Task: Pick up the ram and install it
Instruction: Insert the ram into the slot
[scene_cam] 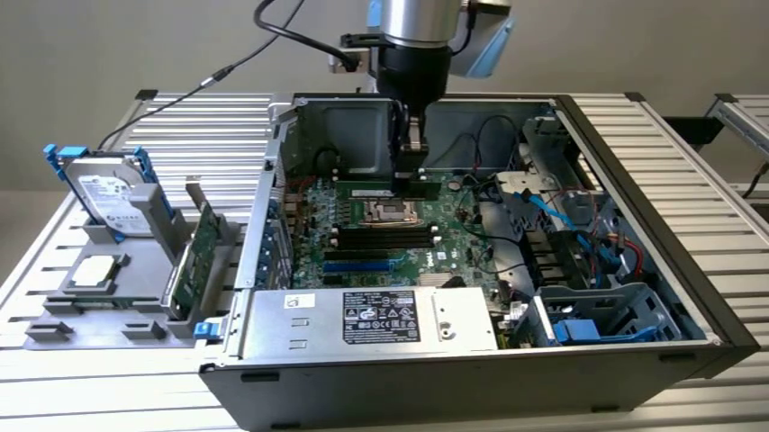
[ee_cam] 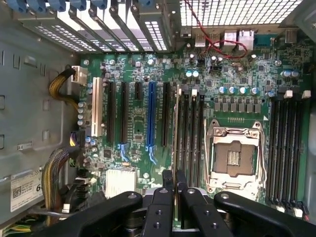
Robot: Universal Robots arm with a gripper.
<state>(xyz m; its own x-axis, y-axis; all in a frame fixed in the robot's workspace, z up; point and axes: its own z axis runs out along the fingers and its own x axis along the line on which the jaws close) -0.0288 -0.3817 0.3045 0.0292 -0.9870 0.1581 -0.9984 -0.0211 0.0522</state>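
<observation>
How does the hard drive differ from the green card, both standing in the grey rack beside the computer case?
The hard drive is a thick silver box with a white label; the green card is a thin flat board. The hard drive stands farther from the computer case; the green card stands next to it. Both stand on edge in the grey rack, outside the case.

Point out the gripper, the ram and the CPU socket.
gripper (ee_cam: 175, 176): wrist view, midway between its black fingertips.
ram (ee_cam: 175, 128): wrist view, on its thin edge, seen edge-on ahead of the gripper.
CPU socket (scene_cam: 393, 213): exterior view, on the middle of the socket.
</observation>
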